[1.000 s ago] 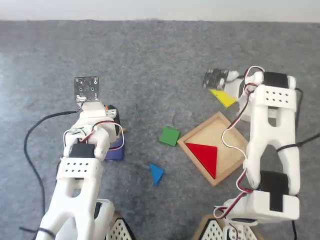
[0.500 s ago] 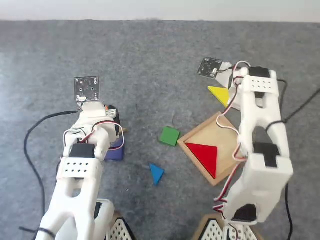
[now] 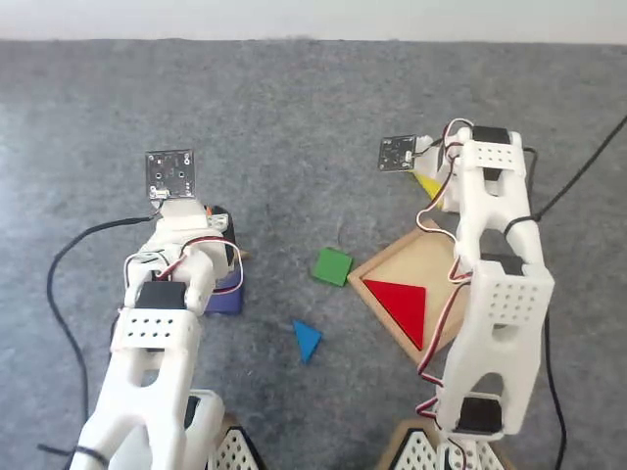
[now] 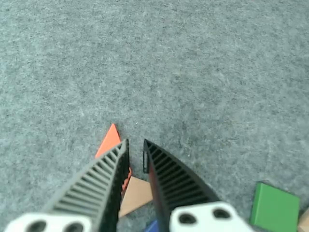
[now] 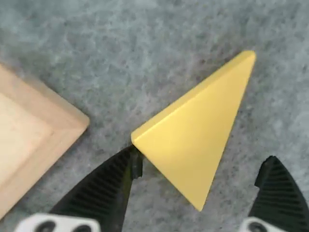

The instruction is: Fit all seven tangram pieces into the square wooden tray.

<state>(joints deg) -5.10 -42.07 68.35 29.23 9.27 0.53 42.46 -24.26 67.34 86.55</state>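
A yellow triangle (image 5: 193,135) lies flat on the grey carpet just beyond the square wooden tray (image 3: 434,245). My right gripper (image 5: 203,162) is open, one finger on each side of the triangle. My right arm covers most of the yellow triangle (image 3: 426,184) from above. A red triangle (image 3: 400,301) lies in the tray. A green square (image 3: 332,265) and a small blue triangle (image 3: 307,340) rest left of the tray. My left gripper (image 4: 136,143) is shut and holds nothing. It is over an orange triangle (image 4: 110,140) and a tan piece (image 4: 137,192), next to a purple piece (image 3: 225,297).
A corner of the tray (image 5: 34,130) lies close to the right gripper's dark finger (image 5: 113,186). The green square (image 4: 274,210) sits off to one side of the left gripper. Bare grey carpet stretches across the far half of the table.
My right arm has swung left and stretched out over the tray, and its wrist camera now sits over the yellow triangle. The left arm has kept still.
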